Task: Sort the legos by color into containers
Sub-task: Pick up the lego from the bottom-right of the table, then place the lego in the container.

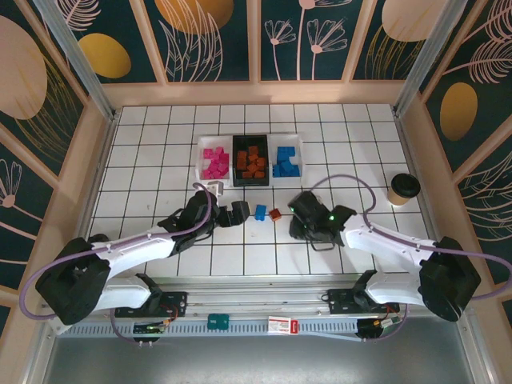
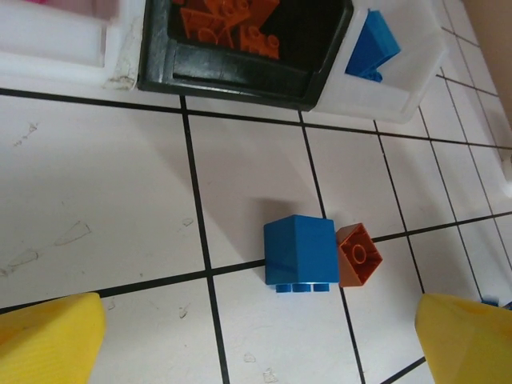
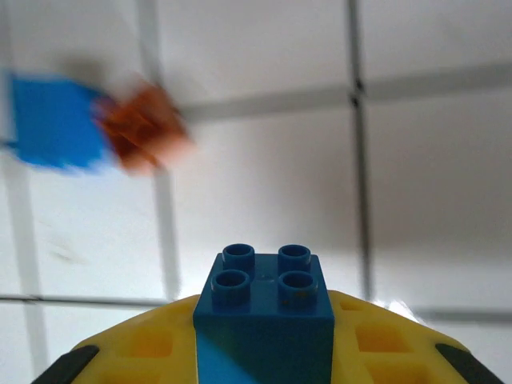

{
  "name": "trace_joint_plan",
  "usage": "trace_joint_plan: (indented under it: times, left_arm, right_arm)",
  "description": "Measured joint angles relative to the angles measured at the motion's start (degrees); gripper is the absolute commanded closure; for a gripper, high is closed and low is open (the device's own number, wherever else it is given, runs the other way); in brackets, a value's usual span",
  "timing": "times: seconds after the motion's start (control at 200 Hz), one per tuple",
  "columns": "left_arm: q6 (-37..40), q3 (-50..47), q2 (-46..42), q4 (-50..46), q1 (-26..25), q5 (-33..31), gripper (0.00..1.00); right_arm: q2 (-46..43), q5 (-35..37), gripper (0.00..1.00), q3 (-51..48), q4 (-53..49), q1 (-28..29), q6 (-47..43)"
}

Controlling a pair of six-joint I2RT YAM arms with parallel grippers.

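My right end effector (image 3: pixel 264 340) is clenched on the held brick (image 3: pixel 264 308), low over the desk (image 3: pixel 264 160), near-right of the two loose ones. My left end effector (image 2: pixel 258 342) stands released, with the blue brick (image 2: pixel 298 248) and orange brick (image 2: pixel 358 254) between and beyond its fingers.

Risk (judged): the pads appear to grip only the held brick's lower part. A quick lift could let it pivot or slip out and fall back among the loose pair. The blue bin (image 1: pixel 300 152) touches the black bin (image 1: pixel 237 160), so a release made too far left would put blue among orange. The loose pair touch each other, so closing on one may shove the other.

Orientation: the held brick's four studs face out, away from my palm. It looks square, with no clear long axis. The blue brick lies on its side, studs towards the arms. The orange brick sits with its hollow underside showing, corner-on to the tile lines.
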Motion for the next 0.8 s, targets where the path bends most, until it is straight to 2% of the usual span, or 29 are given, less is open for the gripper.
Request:
trace_joint_plan:
  times: [0.14, 0.255, 0.425, 0.526, 0.596, 0.706, 0.801]
  left_arm:
    - [0.0, 0.0, -1.8, -1.6, 0.0, -0.4, 0.01]
    - [0.0, 0.0, -3.1, -3.1, 0.0, -1.3, 0.01]
    - [0.0, -0.9, -6.4, -5.6, 0.0, -2.0, 0.01]
    - [0.0, -1.3, -8.3, -6.9, 0.0, -2.3, 0.01]
    - [0.0, -1.7, -9.4, -7.7, 0.0, -2.5, 0.01]
    - [0.0, -1.9, -10.1, -8.6, 0.0, -3.0, 0.01]
    - [0.0, -1.9, -10.1, -8.7, 0.0, -3.3, 0.01]
  right_arm:
    - [5.3, 0.4, 0.76, 8.3, 11.2, -4.8, -6.5]
    - [13.4, 0.3, 0.75, 13.6, 20.2, -9.9, -10.9]
    - [28.8, 0.9, 0.75, 24.8, 24.7, -13.6, -16.2]
    - [34.4, 1.8, 0.74, 29.3, 25.7, -14.4, -18.2]
    - [36.3, 2.6, 0.66, 30.9, 25.8, -14.8, -18.6]
    - [37.5, 3.5, 0.41, 31.8, 26.1, -15.1, -18.7]
    - [37.5, 3.9, 0.36, 31.8, 26.5, -15.2, -18.4]
